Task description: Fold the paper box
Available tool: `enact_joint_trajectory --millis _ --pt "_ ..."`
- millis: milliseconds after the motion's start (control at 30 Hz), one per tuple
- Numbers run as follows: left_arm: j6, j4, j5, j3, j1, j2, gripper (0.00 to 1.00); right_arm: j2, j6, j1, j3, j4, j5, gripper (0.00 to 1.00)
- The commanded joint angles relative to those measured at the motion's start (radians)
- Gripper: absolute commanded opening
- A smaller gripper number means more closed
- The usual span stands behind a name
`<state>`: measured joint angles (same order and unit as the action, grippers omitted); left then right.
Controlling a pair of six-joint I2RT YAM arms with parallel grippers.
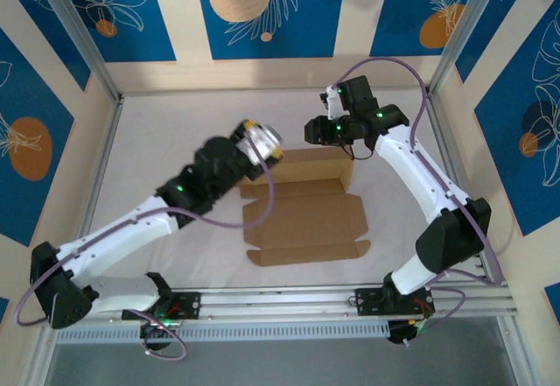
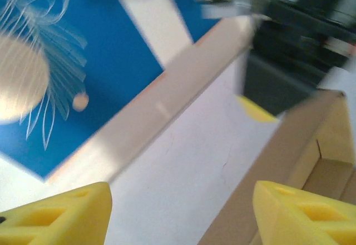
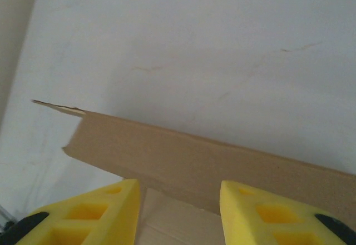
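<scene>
Item: paper box, plain brown cardboard, part-formed. It sits about mid-bench, slightly right of centre. Its long axis runs left to right across the top view. The far long wall stands upright. The main panel lies flat on the near side of it, with a narrow flap flat at the near edge and small tabs showing at the ends. Left fingers: yellow pads, spread wide apart with nothing between them. They hover at the far-left end of the upright wall. In the left wrist view the box corner lies just ahead and to the right of the pads. Right fingers: also apart, gripping nothing. They are poised over the far wall somewhat right of its middle. In the right wrist view the wall runs crosswise just in front of the pads, its top edge free, with bare bench beyond it. Whether either pad touches the card cannot be told. Judgement: both arms are over the far wall and the right is set more squarely over it. The next fold likely turns on that wall's lengthwise line. A grasp would probably need the right fingers brought down astride its top edge, with the left steadying the end corner.
</scene>
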<state>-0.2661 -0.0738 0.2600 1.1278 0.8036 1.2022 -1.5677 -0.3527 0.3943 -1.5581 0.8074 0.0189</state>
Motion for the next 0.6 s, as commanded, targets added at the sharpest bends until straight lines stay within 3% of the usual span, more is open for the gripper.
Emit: enact_joint_trajectory --millis 0,100,267,433,567 --pt "0.5 -0.42 -0.201 0.119 -0.121 0.05 0.62 -0.005 0.058 0.014 -0.02 0.086 -0.131 0.46" --pt "0.599 -0.497 -0.309 0.149 -0.182 0.074 0.63 0.033 0.057 -0.009 0.037 0.06 -0.179 0.51" --pt "0.693 -0.497 -0.382 0.148 -0.269 0.086 0.65 0.086 0.051 -0.061 0.141 0.027 -0.314 0.55" --pt "0.706 -0.506 -0.434 0.139 -0.308 0.127 0.65 0.137 0.033 -0.142 0.267 -0.062 -0.239 0.57" --pt "0.717 -0.48 -0.462 0.105 -0.317 0.134 0.65 0.139 0.012 -0.186 0.321 -0.111 -0.099 0.59"
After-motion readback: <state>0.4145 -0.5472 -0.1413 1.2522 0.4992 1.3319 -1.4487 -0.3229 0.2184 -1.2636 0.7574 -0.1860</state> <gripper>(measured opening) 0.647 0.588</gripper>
